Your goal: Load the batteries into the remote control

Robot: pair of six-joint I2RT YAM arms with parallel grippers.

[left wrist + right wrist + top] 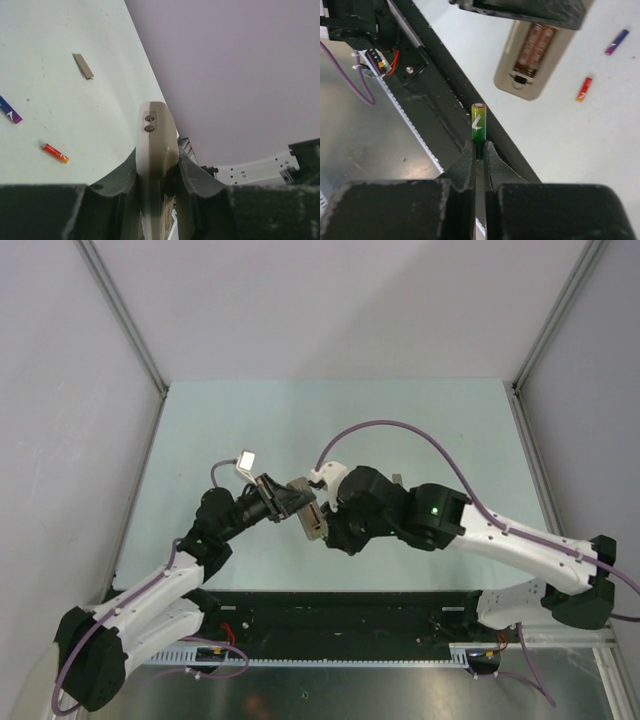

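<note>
My left gripper (159,172) is shut on the pale remote control (156,145), holding it in the air edge-on; it also shows in the top view (310,515). In the right wrist view the remote (530,55) hangs with its back open and the battery bay showing. My right gripper (479,150) is shut on the green battery (478,122), which sticks out upright just below the remote. The red battery (584,89) and the dark blue battery (616,42) lie on the table, also seen in the left wrist view as red (55,153) and blue (10,110).
The small flat grey cover piece (83,66) lies on the pale green table (300,420). A black strip with wiring (395,45) runs along the table's near edge. Grey walls with metal posts (125,320) enclose the table on the sides and back.
</note>
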